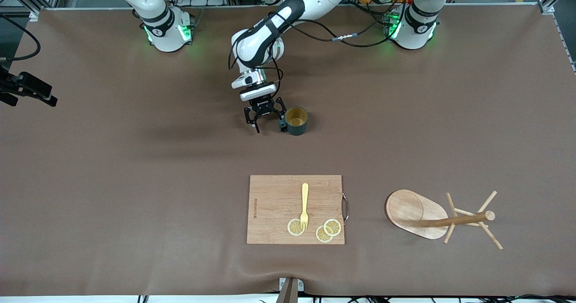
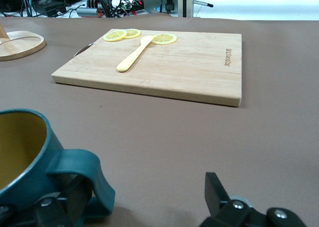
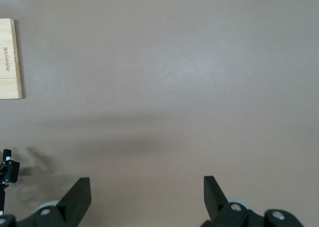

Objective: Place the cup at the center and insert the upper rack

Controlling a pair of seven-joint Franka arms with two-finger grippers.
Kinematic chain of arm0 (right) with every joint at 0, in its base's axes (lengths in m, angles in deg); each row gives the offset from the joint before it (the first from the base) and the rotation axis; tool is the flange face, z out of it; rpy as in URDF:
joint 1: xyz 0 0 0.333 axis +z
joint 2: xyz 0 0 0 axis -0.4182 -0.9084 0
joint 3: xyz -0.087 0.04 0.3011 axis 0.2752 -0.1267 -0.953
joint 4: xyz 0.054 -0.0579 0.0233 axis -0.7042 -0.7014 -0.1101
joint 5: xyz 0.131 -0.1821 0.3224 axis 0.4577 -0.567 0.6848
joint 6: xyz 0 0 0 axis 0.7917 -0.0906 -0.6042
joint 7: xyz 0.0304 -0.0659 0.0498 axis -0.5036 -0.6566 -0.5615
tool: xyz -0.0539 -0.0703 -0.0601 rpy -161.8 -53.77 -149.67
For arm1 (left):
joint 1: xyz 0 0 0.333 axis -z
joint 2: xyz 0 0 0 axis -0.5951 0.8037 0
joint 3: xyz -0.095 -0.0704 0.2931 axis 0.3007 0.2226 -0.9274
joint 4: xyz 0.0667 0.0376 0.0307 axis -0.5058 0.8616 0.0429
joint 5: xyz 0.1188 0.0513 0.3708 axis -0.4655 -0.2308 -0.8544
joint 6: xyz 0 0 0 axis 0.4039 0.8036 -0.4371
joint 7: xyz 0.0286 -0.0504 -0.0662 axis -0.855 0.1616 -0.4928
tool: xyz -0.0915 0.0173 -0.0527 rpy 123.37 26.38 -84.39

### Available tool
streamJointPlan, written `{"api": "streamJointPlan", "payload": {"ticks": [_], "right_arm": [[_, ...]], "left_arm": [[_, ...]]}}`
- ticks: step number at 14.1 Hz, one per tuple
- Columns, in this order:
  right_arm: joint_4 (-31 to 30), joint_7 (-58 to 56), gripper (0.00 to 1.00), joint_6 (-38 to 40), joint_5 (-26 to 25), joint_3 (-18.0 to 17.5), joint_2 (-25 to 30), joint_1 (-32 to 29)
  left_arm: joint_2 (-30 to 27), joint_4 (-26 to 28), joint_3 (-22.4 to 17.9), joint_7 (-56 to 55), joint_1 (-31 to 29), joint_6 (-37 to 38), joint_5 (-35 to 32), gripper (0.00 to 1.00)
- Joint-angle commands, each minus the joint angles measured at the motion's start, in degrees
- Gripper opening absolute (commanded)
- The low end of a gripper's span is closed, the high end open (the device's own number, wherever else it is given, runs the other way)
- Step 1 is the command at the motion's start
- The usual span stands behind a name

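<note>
The left gripper (image 1: 269,122) sits low beside the cup (image 1: 296,120), jaws wide, one finger at the handle. The left wrist view cuts off most of the cup (image 2: 22,160), showing rim and handle. The upper rack (image 1: 438,218) stands upright, nearer the front camera, toward the left arm's end, beside the cutting board (image 1: 274,204). The right gripper (image 3: 144,199), at the left edge of the front view, hangs with jaws wide over the bare table (image 3: 199,87).

Teal cup (image 1: 296,120) upright, wooden upper rack (image 1: 438,217) standing

Bare table btwn cup (image 1: 296,120) & cutting board (image 1: 295,209).
</note>
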Motion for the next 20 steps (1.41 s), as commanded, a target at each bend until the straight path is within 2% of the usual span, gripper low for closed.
{"api": "streamJointPlan", "payload": {"ticks": [1,12,13,14,16,20], "right_arm": [[0.38,1.05,1.0,0.92,-1.65,-0.78,0.61,-0.28],[0.38,1.13,1.0,0.48,-2.18,-0.78,1.49,-0.1],[0.56,1.05,1.0,0.57,-2.18,-0.87,1.49,-0.1],[0.91,1.13,1.0,0.83,-2.18,-0.78,1.23,-0.1],[2.92,0.87,1.0,1.01,-1.31,-0.6,0.0,-0.8],[3.72,0.96,1.0,1.62,-2.27,-0.78,-0.18,0.51]], "left_arm": [[1.3,-1.6,-1.59,-0.87,0.5,-0.57,-1.65,1.0],[1.48,-0.9,-1.77,-0.96,0.33,-0.57,-1.65,1.0],[1.39,-0.9,-1.77,-0.87,0.24,-0.49,-1.48,0.95],[1.39,-0.9,-1.77,-0.96,0.15,-0.4,-0.95,0.59],[1.31,-0.9,-1.77,-1.13,0.15,-0.4,1.5,0.0],[0.78,-0.9,-1.77,-2.09,-0.03,-0.22,2.31,0.0]]}}
